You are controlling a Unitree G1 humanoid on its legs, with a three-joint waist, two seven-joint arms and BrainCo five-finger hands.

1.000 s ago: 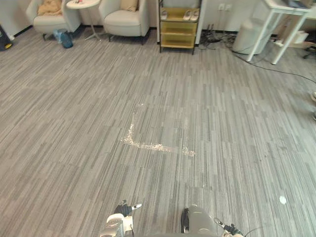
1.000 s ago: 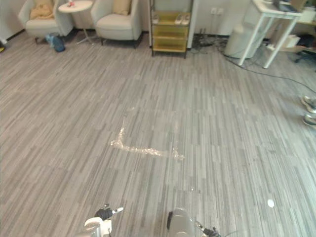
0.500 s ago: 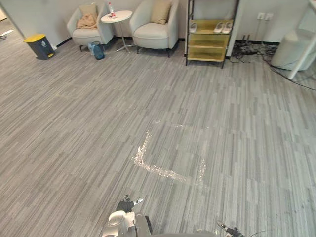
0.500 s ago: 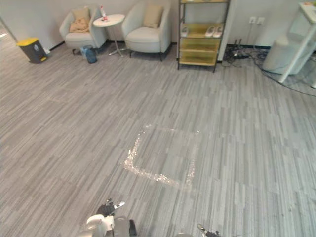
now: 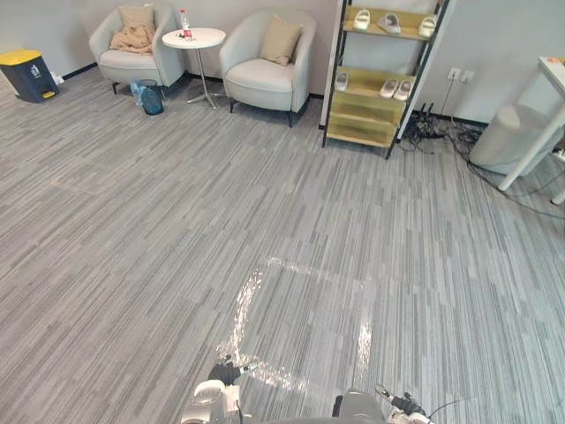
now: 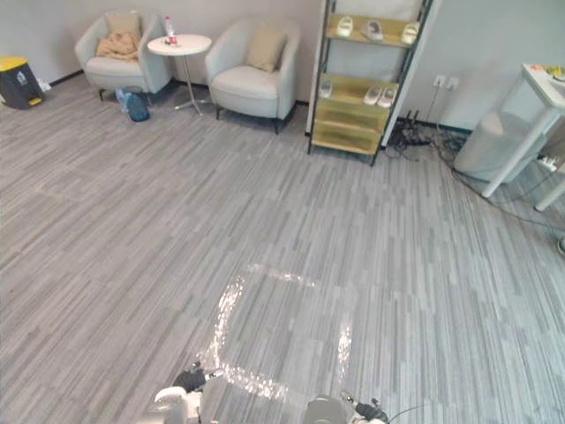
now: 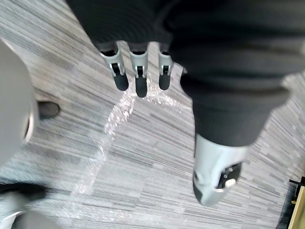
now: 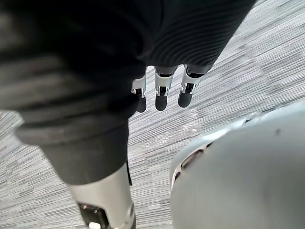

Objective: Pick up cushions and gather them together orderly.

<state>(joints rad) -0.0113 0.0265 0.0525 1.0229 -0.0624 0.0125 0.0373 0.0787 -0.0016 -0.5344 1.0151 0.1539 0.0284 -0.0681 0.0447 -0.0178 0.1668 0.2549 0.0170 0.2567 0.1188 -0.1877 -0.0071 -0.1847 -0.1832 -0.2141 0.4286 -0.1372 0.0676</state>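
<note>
A tan cushion [image 5: 280, 40] leans upright on the seat of the right-hand beige armchair [image 5: 265, 75] at the far wall. A second tan cushion [image 5: 135, 16] stands on the left armchair [image 5: 128, 57], with a crumpled tan cloth [image 5: 132, 38] below it. My left hand [image 5: 225, 372] hangs low at the bottom edge, far from both chairs. In its wrist view its fingers [image 7: 138, 78] are straight and hold nothing. My right hand [image 5: 402, 405] hangs at the lower right, its fingers [image 8: 162, 93] straight and empty over the carpet.
A round white side table [image 5: 194, 38] with a bottle stands between the armchairs, a blue bin [image 5: 152, 95] before it. A shoe shelf [image 5: 380, 84] is right of the chairs, a yellow-lidded bin [image 5: 22, 75] far left, a white cylinder [image 5: 503, 141] and cables far right. A shiny tape square [image 5: 300, 327] marks the carpet.
The whole picture has shifted: the camera has moved, the far wall shows more and the tape square lies nearer the bottom edge. Both hands keep hanging low and empty.
</note>
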